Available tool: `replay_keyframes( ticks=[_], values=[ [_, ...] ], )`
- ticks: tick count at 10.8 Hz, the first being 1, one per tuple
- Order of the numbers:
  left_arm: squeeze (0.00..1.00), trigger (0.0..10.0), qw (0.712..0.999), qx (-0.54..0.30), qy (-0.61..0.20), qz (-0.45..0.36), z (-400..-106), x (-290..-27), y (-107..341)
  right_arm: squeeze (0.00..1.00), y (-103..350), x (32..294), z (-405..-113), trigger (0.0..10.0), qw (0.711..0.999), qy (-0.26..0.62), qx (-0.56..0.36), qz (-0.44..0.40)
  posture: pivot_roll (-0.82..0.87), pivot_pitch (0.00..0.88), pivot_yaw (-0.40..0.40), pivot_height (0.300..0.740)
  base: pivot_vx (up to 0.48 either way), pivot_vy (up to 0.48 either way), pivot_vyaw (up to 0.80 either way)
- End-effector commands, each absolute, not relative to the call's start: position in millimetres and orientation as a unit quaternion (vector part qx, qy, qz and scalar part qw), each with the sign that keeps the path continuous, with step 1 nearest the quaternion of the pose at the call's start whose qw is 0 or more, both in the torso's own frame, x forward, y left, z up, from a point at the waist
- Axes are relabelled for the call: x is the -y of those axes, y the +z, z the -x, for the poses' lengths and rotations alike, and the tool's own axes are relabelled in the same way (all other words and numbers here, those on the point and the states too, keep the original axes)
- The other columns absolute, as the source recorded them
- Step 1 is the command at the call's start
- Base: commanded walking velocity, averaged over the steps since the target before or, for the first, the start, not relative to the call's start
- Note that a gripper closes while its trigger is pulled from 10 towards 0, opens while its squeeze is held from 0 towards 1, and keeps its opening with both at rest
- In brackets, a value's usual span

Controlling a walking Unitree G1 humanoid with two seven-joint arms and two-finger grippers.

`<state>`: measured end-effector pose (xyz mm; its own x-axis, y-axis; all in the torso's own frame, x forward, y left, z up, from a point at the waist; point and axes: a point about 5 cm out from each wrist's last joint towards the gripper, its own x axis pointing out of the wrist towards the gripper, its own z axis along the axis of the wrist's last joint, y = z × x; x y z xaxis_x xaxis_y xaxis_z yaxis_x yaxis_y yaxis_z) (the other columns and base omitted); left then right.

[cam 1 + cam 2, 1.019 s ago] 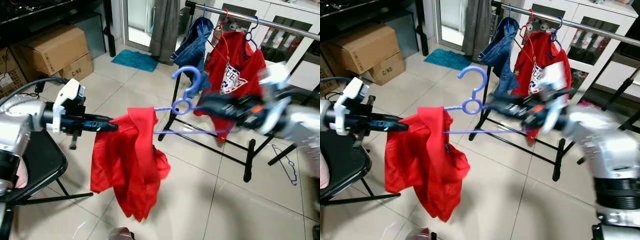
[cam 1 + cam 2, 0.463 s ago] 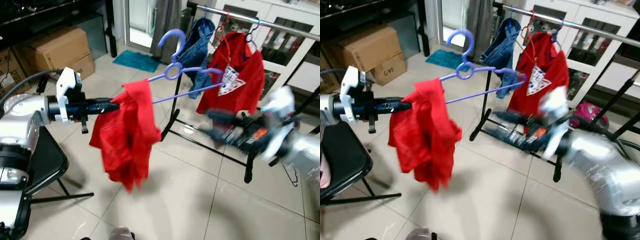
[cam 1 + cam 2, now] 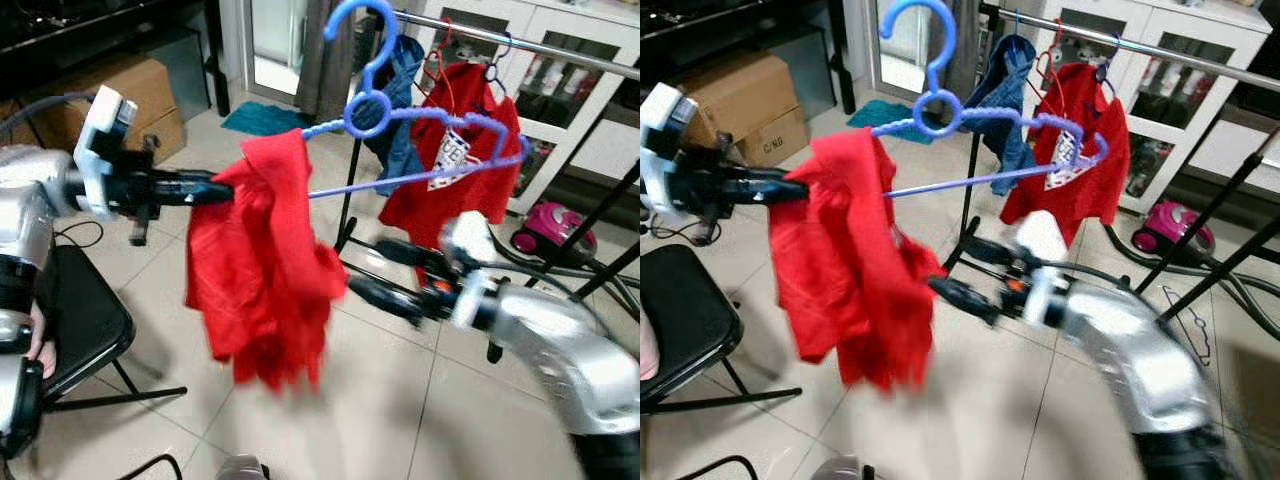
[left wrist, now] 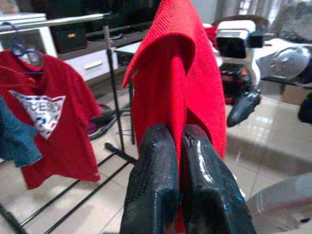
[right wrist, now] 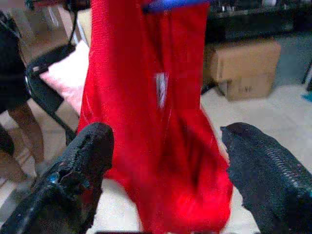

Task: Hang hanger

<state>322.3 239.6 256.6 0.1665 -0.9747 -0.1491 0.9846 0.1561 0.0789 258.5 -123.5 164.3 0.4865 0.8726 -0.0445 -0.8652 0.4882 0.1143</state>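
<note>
A blue plastic hanger (image 3: 368,112) is held high in front of me, hook up, one arm tucked into a red garment (image 3: 265,270) that droops from it. My left gripper (image 3: 215,188) is shut on the garment's upper edge; the left wrist view has both fingers (image 4: 153,195) pinching red cloth. My right gripper (image 3: 385,273) is blurred, low and just right of the garment, open and empty. In the right wrist view its fingers (image 5: 92,156) stand wide apart facing the cloth (image 5: 156,112). The clothes rack's rail (image 3: 520,45) runs behind.
On the rack hang a red printed T-shirt (image 3: 450,175) and a denim piece (image 3: 403,85). A black chair (image 3: 85,330) stands at my left, cardboard boxes (image 3: 110,90) behind it. A pink vacuum (image 3: 545,235) lies right. A person's legs (image 5: 17,117) stand beyond the chair.
My left gripper has raised the garment and hanger higher. My right gripper, up by the hanger a second ago, has dropped and swung left toward the garment's lower part.
</note>
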Motion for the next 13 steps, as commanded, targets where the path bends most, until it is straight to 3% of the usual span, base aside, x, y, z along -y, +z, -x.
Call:
replay_keyframes(
  ticks=[1,2,4,5,8,11,13],
  values=[
    [0.00,0.0,0.746,-0.014,-0.660,-0.094,-321,-233,272,0.76,166,120,-262,10.0,0.865,0.498,-0.038,-0.035,0.08,0.000,-0.018,0.740,0.000,0.000,0.00],
    [0.00,0.0,0.743,-0.005,-0.662,-0.095,-323,-229,275,0.00,167,110,-260,10.0,0.854,0.516,-0.029,-0.055,0.09,0.000,-0.013,0.740,0.000,0.000,0.00],
    [0.00,0.0,0.753,0.017,-0.649,-0.105,-332,-222,281,0.00,173,86,-245,10.0,0.800,0.591,-0.020,-0.101,0.10,0.000,0.001,0.740,0.000,0.000,0.00],
    [0.00,0.0,0.753,0.023,-0.649,-0.106,-334,-219,285,0.00,171,83,-242,10.0,0.791,0.603,-0.028,-0.100,0.10,0.000,0.002,0.740,0.000,0.000,0.00],
    [0.00,0.0,0.755,0.046,-0.645,-0.108,-339,-211,297,0.00,161,86,-247,10.0,0.799,0.592,-0.042,-0.098,0.11,0.000,0.004,0.740,0.000,0.000,0.00],
    [0.00,0.0,0.755,0.080,-0.645,-0.087,-341,-212,311,0.00,148,70,-251,10.0,0.799,0.595,-0.059,-0.069,0.12,0.000,0.006,0.740,0.000,0.000,0.00],
    [0.00,0.0,0.759,0.100,-0.639,-0.075,-342,-214,321,0.00,135,64,-265,10.0,0.819,0.570,-0.071,-0.017,0.12,0.000,0.001,0.740,0.000,0.000,0.00]
  ],
)
